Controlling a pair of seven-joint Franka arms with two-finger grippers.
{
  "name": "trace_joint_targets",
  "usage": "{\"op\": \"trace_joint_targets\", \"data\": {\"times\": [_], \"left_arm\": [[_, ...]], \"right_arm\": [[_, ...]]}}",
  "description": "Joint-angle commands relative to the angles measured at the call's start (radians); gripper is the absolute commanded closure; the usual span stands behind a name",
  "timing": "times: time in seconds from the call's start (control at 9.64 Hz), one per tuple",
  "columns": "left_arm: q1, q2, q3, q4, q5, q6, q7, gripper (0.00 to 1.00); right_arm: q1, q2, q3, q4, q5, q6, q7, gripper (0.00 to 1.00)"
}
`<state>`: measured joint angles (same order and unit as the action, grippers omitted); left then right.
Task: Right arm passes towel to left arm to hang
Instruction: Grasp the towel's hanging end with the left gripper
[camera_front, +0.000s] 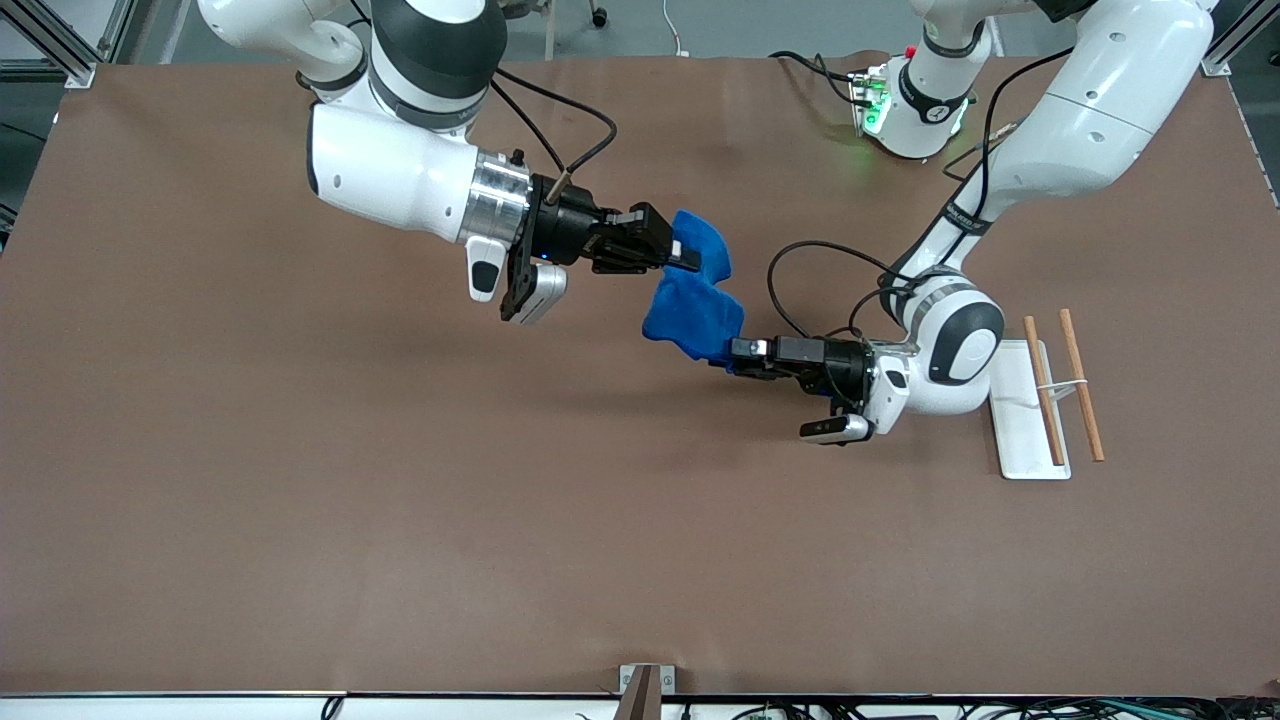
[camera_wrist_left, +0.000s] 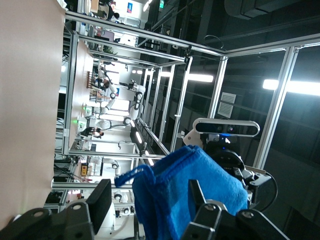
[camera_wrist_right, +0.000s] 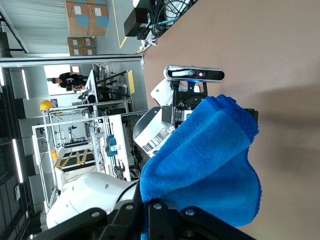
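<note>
The bright blue towel (camera_front: 695, 315) hangs in the air between the two grippers, over the middle of the table. My right gripper (camera_front: 680, 255) is shut on its upper end; in the right wrist view the closed fingers (camera_wrist_right: 152, 207) pinch the towel (camera_wrist_right: 210, 160). My left gripper (camera_front: 740, 355) is at the towel's lower end. In the left wrist view it (camera_wrist_left: 149, 192) is open, with the towel (camera_wrist_left: 200, 190) between its spread fingers, against one finger and clear of the other. A short loop (camera_wrist_left: 132, 175) sticks out from the towel's corner.
A white base (camera_front: 1020, 440) with two wooden rods (camera_front: 1080, 395) lies toward the left arm's end of the table, close by the left arm's wrist. The brown table (camera_front: 300, 500) stretches wide on all sides.
</note>
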<state>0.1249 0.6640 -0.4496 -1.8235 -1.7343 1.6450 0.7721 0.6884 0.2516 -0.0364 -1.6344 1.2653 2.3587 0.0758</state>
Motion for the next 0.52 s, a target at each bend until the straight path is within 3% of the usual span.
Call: {"op": "trace_joint_targets", "data": {"times": [0.0,0.41], "left_arm": [[0.038,0.005,-0.009,-0.049,-0.013,-0.056,0.016,0.31],[0.051,-0.001,-0.015,-0.056,-0.013,-0.108,0.015,0.33]], "right_arm": [[0.013,0.011,-0.008,0.018,0.025,0.005,0.009,1.00],[0.011,0.011,-0.008,0.019,0.025,0.004,0.001,1.00]]}}
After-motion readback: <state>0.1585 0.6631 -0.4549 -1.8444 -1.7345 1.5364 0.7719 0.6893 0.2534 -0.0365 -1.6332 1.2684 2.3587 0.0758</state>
